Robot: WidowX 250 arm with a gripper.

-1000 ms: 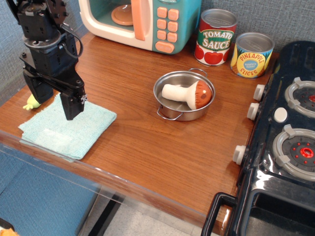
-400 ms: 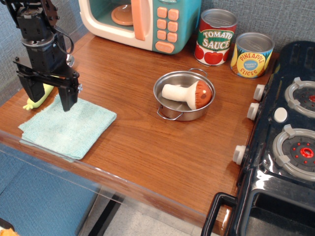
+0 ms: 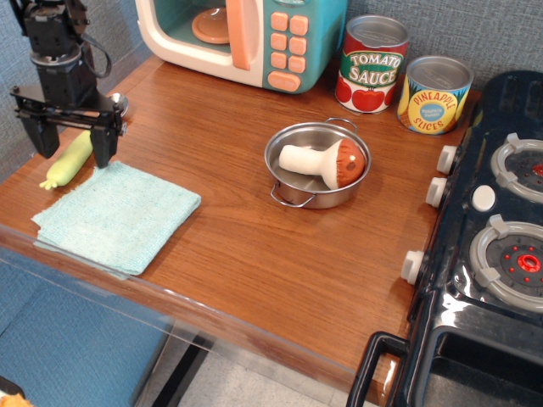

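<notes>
My black gripper [image 3: 74, 153] stands open at the far left of the table, its two fingers straddling a yellow-green toy vegetable [image 3: 68, 159] that lies on the wood. The fingertips are low, near the table surface, and nothing is clamped between them. Just in front of the gripper lies a light blue folded cloth [image 3: 119, 215], near the table's front left edge.
A steel pot [image 3: 293, 164] holding a toy mushroom [image 3: 329, 162] sits mid-table. A toy microwave [image 3: 246, 34] stands at the back, with a tomato sauce can [image 3: 373, 64] and a pineapple slices can [image 3: 434, 94] beside it. A toy stove [image 3: 501, 237] fills the right side.
The gripper has moved back and left off the blue cloth, come down slightly, and now straddles the yellow-green vegetable with its fingers still spread wide.
</notes>
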